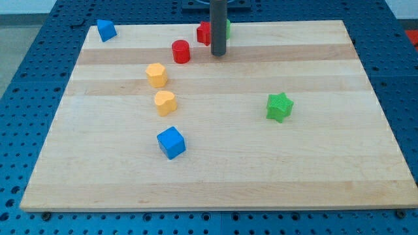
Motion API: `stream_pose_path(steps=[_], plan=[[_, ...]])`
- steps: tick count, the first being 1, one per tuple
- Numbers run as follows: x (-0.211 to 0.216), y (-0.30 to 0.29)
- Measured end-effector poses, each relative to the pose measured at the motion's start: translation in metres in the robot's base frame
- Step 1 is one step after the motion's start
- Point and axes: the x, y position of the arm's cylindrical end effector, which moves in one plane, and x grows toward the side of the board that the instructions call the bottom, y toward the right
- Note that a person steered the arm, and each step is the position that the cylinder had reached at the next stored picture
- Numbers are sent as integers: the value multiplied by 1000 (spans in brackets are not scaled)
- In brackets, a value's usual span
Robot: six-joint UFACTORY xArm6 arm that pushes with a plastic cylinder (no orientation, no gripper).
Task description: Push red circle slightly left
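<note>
Your red circle [181, 51] sat near the view's top, left of centre, on the wooden board [215, 170]. My tip [218, 55] was down on the board just to the view's right of it, apart, with a small gap of bare wood between them. No hand on this rig: you had a bare rod, nothing held, nothing to open or close.

Behind the rod you'd have seen a second red block [204, 32], partly hidden, shape not clear. A sliver of a green block [227, 27] showed at the rod's right edge; shape also not readable.

Below the red circle, toward the view's left, the yellow hexagon-like block [157, 74] stood close by. Right under that was a yellow heart-shaped block [164, 102], near but not touching. Further down, the blue cube [171, 142] sat alone.

A blue block [106, 29] was at the board's top-left corner, on the edge. The green star [279, 107] was well apart, on the view's right half, mid-height.

The board lay on a blue perforated table [32, 78].
</note>
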Motion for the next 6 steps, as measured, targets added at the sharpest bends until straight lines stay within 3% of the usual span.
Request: stream_pose_path(steps=[6], plan=[[-28, -145]])
